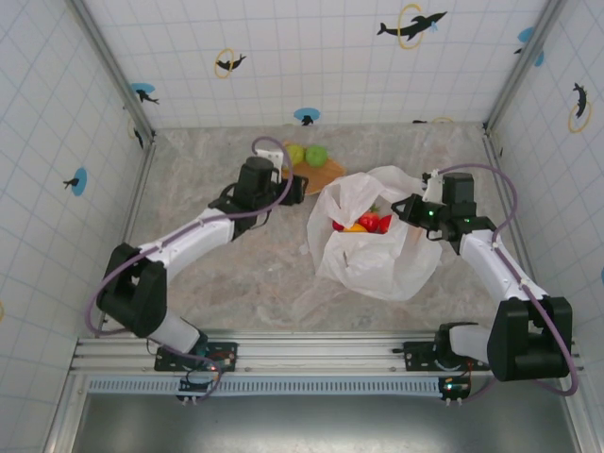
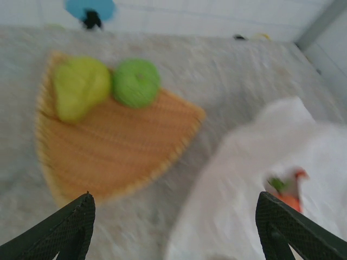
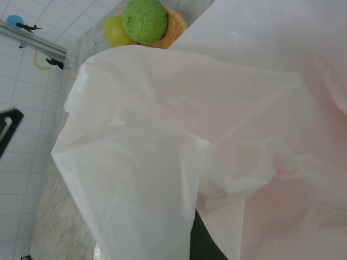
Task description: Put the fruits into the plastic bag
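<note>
The left end effector (image 2: 174, 208) is open, its two dark fingers (image 2: 70, 233) spread wide apart with nothing between them. It hangs over the counter (image 1: 236, 274) at the left edge of the plate (image 2: 119, 146). The tan woven plate lies flat on the counter to the far left of the bag. Two fruits sit side by side at its far edge, touching each other: a yellow-green fruit (image 2: 81, 86) on the left and a round green fruit (image 2: 135, 82) on the right.

The plastic bag lies crumpled in the middle of the counter with its mouth gaping upward. Inside the opening lie red and orange fruits (image 1: 368, 224), one with a bit of green on it in the blurred left wrist view.

The right end effector (image 1: 408, 209) is at the bag's right rim. In the right wrist view the white film drapes over it, with only part of a dark finger (image 3: 201, 246) showing, so I cannot tell whether it is clamped on the film or shut on nothing.
</note>
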Robot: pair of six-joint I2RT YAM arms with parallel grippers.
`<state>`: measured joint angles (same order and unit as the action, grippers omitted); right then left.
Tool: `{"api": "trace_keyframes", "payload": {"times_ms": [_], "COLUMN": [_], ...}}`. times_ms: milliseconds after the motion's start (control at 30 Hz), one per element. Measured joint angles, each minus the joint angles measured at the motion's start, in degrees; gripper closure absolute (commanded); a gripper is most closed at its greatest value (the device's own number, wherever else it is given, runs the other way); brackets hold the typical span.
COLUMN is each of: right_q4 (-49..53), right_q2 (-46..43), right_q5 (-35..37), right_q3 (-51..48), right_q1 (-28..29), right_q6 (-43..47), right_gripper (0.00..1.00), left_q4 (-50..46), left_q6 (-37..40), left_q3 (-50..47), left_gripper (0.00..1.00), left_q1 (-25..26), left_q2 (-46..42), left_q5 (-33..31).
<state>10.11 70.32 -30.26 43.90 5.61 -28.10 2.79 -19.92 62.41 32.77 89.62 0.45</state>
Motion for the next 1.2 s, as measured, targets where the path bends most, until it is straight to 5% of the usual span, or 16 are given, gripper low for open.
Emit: {"api": "trace_keyframes", "payload": {"times_ms": [400,767,1200], "right_q4": [-1.3,-1.3,-1.0], "right_q2": [0.0,0.0,0.0], "right_q5": [0.0,0.0,0.0], "right_q3": [0.0,0.0,0.0], "right_q1": [0.0,-0.1,-0.5], "right_q6": [-0.9,-0.8,-0.8], "right_gripper": [0.96,0.96,0.96], "left_q4": [-6.0,-11.3,-13.1], "left_q6": [13.3,20.3,23.2], "left_q3": [22.1,37.6,44.3], "left_gripper": [0.2,0.2,0.2], "left_q1": [-1.6,-4.1,-5.0], "left_q2": [21.2,38.0,45.8], "left_q5": [-14.7,-16.1,-16.0]}}
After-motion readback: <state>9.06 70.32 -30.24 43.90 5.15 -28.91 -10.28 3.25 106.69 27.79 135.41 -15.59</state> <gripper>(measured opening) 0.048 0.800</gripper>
